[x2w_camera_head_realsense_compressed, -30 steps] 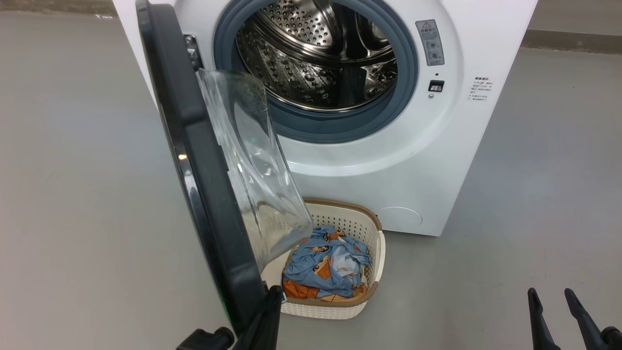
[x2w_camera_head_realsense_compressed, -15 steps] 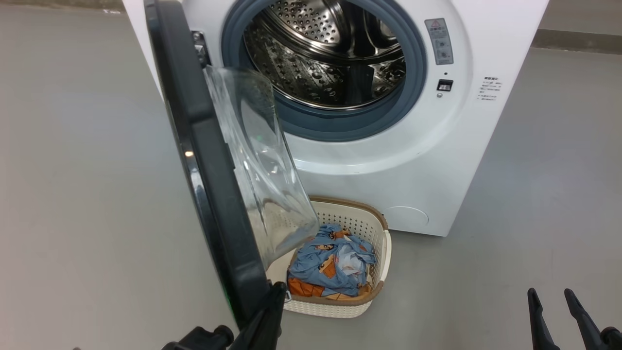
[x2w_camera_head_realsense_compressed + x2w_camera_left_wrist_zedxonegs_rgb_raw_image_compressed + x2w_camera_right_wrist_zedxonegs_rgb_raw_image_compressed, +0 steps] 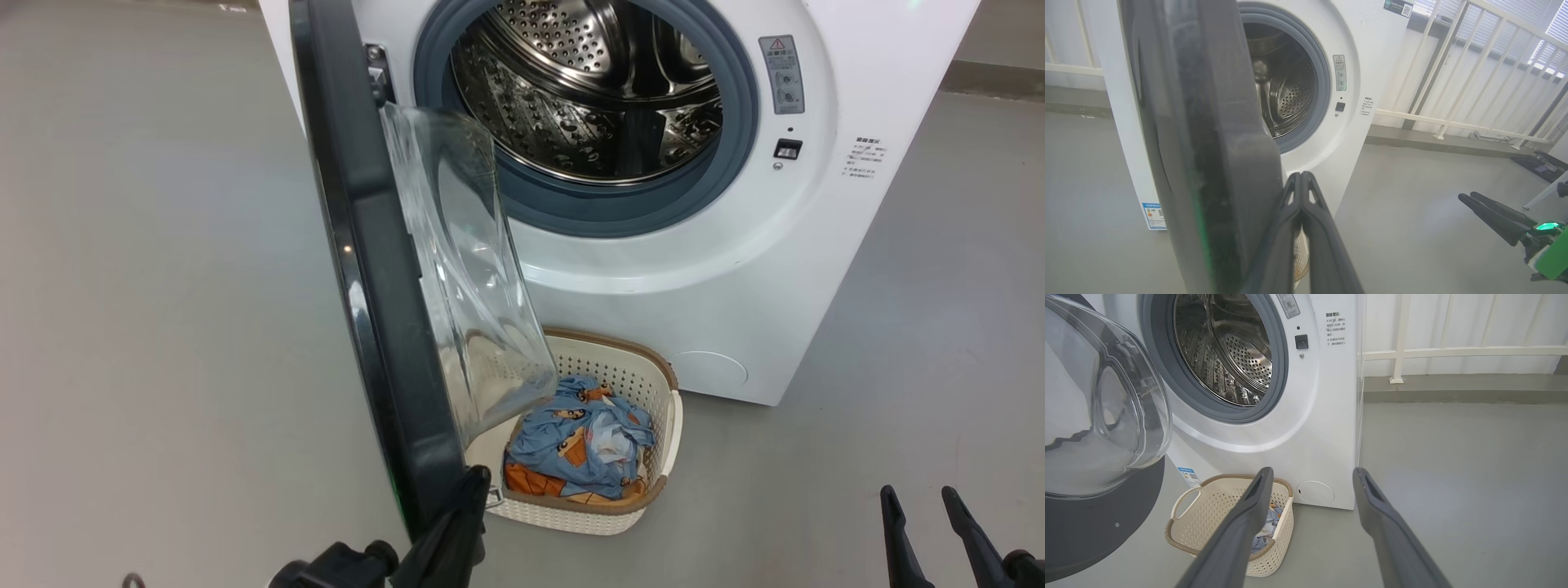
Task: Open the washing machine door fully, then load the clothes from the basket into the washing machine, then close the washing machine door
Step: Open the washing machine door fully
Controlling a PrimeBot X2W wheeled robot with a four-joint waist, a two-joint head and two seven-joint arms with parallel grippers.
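The washing machine (image 3: 735, 269) stands with its steel drum (image 3: 588, 90) exposed. Its black washing machine door (image 3: 367, 269) hangs partly open, edge-on, with the clear glass bowl (image 3: 465, 269) bulging right. My left gripper (image 3: 473, 482) is shut and empty, its tips against the door's lower edge on the inner side. The same shut left gripper (image 3: 1301, 175) lies beside the door (image 3: 1208, 143). The basket (image 3: 629, 506) sits on the floor below the door, holding the blue and orange clothes (image 3: 584, 445). My right gripper (image 3: 1312, 471) is open, low at the right (image 3: 918, 502), apart from everything.
Grey floor spreads left and right of the machine. A white railing (image 3: 1453, 61) and a low kerb (image 3: 1453, 388) run behind it on the right. The glass bowl overhangs part of the basket (image 3: 1186, 539). A blue label (image 3: 1154, 214) marks the machine's lower front.
The whole head view has shifted right, so the camera moved. My left gripper stays shut at the door's lower edge. The right gripper keeps its place and stays open.
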